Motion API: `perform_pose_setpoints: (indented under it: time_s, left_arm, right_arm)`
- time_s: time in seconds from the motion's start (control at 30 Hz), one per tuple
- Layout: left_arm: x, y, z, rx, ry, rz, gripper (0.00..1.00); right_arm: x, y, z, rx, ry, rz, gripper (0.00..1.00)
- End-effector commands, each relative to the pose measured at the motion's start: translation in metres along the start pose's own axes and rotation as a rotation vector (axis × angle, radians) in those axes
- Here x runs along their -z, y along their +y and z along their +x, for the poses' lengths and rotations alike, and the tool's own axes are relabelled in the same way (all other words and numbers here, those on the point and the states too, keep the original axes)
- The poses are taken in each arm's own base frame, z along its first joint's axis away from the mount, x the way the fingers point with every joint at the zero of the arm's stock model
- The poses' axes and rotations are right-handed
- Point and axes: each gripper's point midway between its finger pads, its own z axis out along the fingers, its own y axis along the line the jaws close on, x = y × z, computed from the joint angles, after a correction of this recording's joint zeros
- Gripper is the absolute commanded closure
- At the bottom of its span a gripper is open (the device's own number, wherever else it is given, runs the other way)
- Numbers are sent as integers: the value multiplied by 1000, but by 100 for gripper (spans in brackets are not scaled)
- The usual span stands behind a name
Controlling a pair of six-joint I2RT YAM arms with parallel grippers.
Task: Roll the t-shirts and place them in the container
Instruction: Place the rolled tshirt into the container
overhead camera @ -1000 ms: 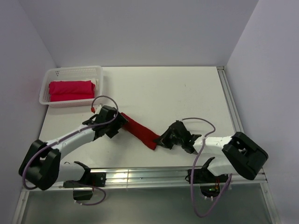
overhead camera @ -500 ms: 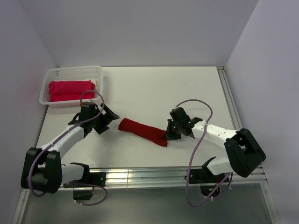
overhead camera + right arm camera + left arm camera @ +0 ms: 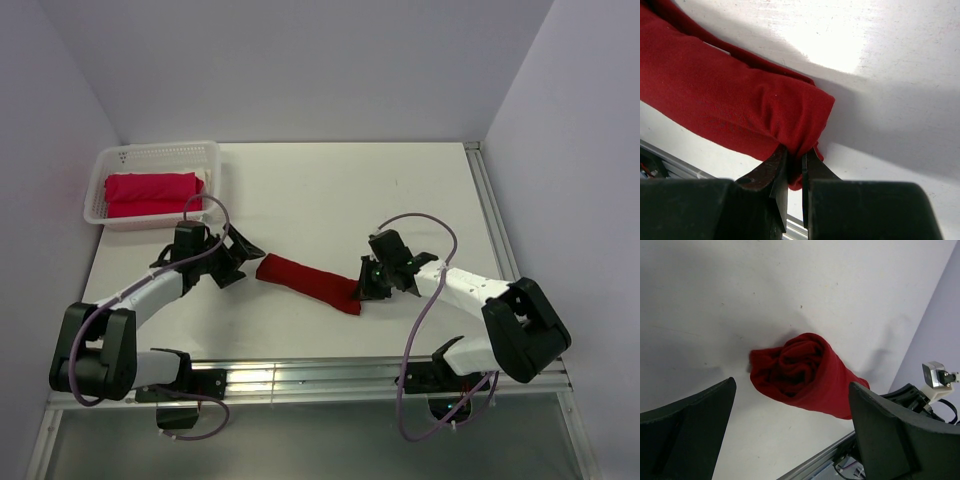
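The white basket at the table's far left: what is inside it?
A folded pinkish-red t-shirt lies inside the basket, nearly filling it. Anything beneath the cloth is covered and cannot be seen.

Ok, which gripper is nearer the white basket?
Left. The left gripper hangs just in front of the basket; the right gripper, farther off, pinches the crimson shirt.

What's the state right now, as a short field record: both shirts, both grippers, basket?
roll: dark crimson rolled cloth t-shirt, lying on white table between the arms
left gripper: open wide, facing the roll's left end, apparently not touching
right gripper: pinched shut on cloth at the roll's right end
basket: white plastic lattice basket, far-left corner, holding brighter pinkish-red cloth t-shirt
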Motion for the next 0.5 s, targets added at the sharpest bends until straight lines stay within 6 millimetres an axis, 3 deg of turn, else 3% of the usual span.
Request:
perform_pose_setpoints:
  time_s: [0.0,0.47]
  left_arm:
    - [-2,-15,0,7,9,93,1]
    - [-42,6,11,32,65,-14,0]
  right_arm:
    - [-3,-35,26,20,91,119,100]
    - [-4,-32,21,12,87,97,100]
